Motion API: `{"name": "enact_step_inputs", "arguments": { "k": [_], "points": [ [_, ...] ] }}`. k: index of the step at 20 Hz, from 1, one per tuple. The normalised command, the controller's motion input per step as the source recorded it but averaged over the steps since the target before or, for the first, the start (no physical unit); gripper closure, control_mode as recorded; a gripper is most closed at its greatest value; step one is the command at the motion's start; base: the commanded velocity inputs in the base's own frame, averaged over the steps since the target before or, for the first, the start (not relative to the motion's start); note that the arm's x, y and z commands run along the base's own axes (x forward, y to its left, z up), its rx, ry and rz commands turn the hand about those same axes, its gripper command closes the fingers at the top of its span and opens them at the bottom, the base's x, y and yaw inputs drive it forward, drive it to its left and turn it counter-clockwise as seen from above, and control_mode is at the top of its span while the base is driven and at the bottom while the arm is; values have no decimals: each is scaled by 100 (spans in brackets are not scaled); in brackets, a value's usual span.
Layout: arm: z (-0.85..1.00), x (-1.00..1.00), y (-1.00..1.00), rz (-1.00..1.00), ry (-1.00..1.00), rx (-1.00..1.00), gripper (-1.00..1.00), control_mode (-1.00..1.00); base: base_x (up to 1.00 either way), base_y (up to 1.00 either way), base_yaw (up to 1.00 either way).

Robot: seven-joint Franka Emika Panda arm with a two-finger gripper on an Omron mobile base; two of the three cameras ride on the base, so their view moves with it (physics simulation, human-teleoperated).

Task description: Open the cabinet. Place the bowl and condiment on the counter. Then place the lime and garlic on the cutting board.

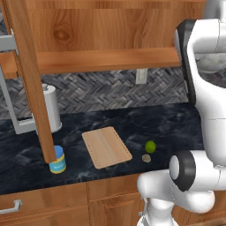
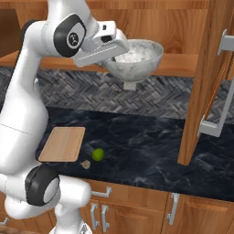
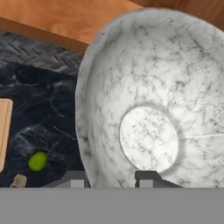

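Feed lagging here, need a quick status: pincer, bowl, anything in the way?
Pincer shut on bowl rim, bowl held high by the open cabinet. Counter below. Open door edge close on the right.

You're in a kitchen: brown wood wall cabinet [image 1: 101, 26] over a dark marbled tabletop [image 1: 145, 121]; herringbone tile backsplash [image 1: 110, 90]; paper-towel roll [image 1: 52, 108]; cutting board [image 1: 106, 146].

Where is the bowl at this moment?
The bowl is held in the gripper in the air by the open cabinet's shelf, above the counter, in the right base view.
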Motion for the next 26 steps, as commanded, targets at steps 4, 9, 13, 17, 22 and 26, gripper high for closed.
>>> {"name": "enact_step_inputs", "arguments": {
  "k": [4, 9, 13, 17, 22, 26],
  "points": [
    [-26, -100, -1, -18, 0, 0, 100, -100, 0, 0, 0],
    [-42, -91, -8, -14, 0, 0, 100, -100, 0, 0, 0],
    [-52, -64, -3, -9, 0, 0, 100, -100, 0, 0, 0],
    [-59, -27, -1, -2, 0, 0, 100, -100, 0, 0, 0],
    [-70, 0, 0, 0, 0, 0, 100, -100, 0, 0, 0],
    [-62, 16, 0, 0, -2, 0, 100, -100, 0, 0, 0]
  ]
}}
